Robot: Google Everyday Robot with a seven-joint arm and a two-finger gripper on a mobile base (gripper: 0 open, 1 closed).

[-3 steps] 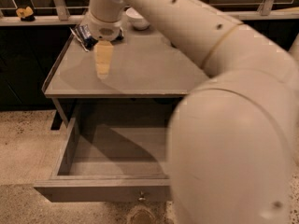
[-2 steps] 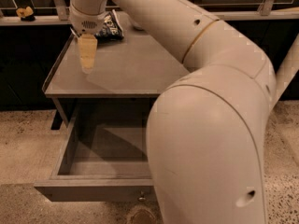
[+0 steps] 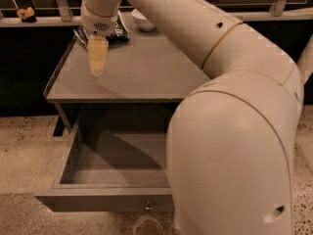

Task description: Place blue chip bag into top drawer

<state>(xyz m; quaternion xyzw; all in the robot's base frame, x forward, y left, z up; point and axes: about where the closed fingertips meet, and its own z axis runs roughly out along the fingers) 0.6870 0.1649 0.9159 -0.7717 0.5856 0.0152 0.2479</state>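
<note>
Half the blue chip bag (image 3: 119, 32) shows, lying crosswise behind claw (image 3: 97, 66); grip unreadable.

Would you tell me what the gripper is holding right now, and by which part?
Nothing appears to be held: the gripper hangs bare over the table's left side, and the blue chip bag lies on the table just behind it.

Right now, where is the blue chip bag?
In the camera view, the blue chip bag lies at the far left of the tabletop, beside the white bowl, with the gripper just in front of it.
</note>
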